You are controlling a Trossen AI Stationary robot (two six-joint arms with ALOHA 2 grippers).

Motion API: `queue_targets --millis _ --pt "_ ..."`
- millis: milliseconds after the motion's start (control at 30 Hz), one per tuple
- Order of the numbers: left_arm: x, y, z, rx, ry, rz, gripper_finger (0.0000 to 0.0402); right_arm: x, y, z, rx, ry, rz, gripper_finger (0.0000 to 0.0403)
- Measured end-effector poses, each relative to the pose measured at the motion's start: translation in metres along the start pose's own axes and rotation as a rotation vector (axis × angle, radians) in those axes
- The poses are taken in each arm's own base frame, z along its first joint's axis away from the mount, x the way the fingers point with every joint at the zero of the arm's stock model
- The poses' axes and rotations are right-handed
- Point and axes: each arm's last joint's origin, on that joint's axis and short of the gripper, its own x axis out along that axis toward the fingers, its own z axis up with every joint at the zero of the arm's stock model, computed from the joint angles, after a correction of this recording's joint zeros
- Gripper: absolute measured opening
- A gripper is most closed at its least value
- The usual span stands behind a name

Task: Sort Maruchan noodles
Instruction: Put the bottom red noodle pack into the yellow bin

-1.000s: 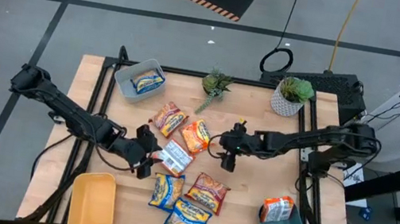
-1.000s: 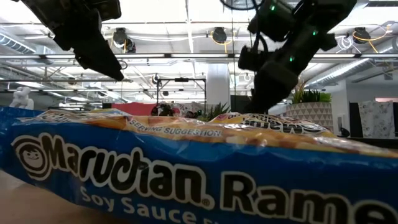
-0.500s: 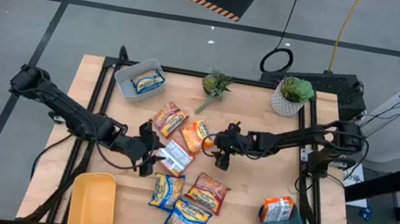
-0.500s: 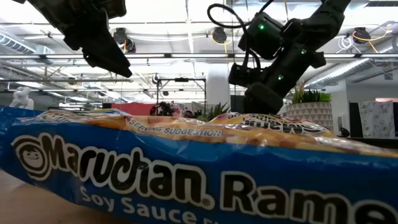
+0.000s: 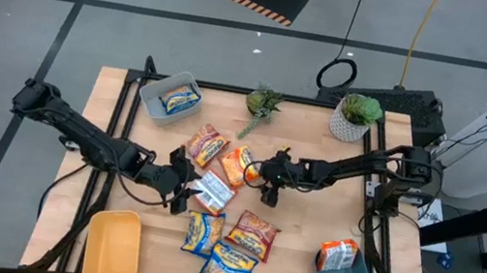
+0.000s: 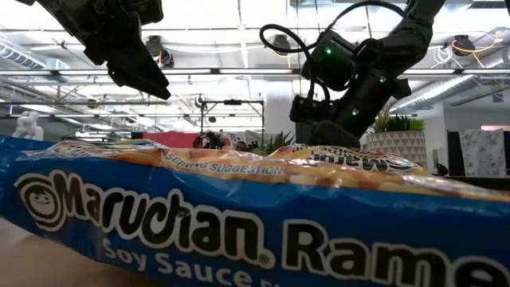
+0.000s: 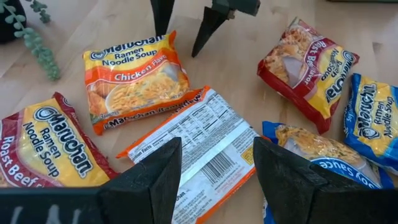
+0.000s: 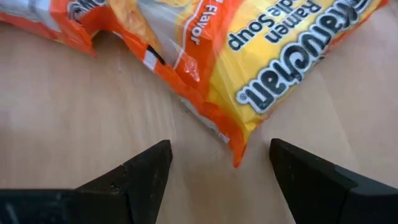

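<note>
Both hands released: right hand (image 8: 217, 165) beside orange packet (image 8: 249, 68), left hand (image 7: 214, 165) over upturned packet (image 7: 199, 140).

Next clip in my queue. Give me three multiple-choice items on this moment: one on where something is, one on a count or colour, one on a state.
1. Where is the yellow bin?
A. Near the table's corner on the left arm's side
B. Beside the potted plant
C. Under the right gripper

2. How many packets lie in the grey bin?
A. None
B. One
C. Three

3. How is the right gripper?
A. Shut on a packet
B. Open, empty, at the corner of the orange chicken packet
C. Inside the teal bin

Key: 1 A, the high view shows it there. 2 B, a single blue-and-yellow packet. 3 B, bare wood shows between its fingers.
</note>
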Motion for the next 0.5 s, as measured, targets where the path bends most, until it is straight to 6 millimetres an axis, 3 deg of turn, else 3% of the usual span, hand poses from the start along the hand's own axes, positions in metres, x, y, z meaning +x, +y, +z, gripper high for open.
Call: queue_targets --millis 300,500 --pt "0.000 0.000 -0.001 0.004 0.007 0.001 0.0202 -0.028 0.012 0.000 0.078 0.100 0.313 0.0269" --pt "0.000 0.002 -0.004 -0.016 0.039 0.013 0.0202 -0.037 0.031 -0.014 -0.106 0.202 0.368 0.0247"
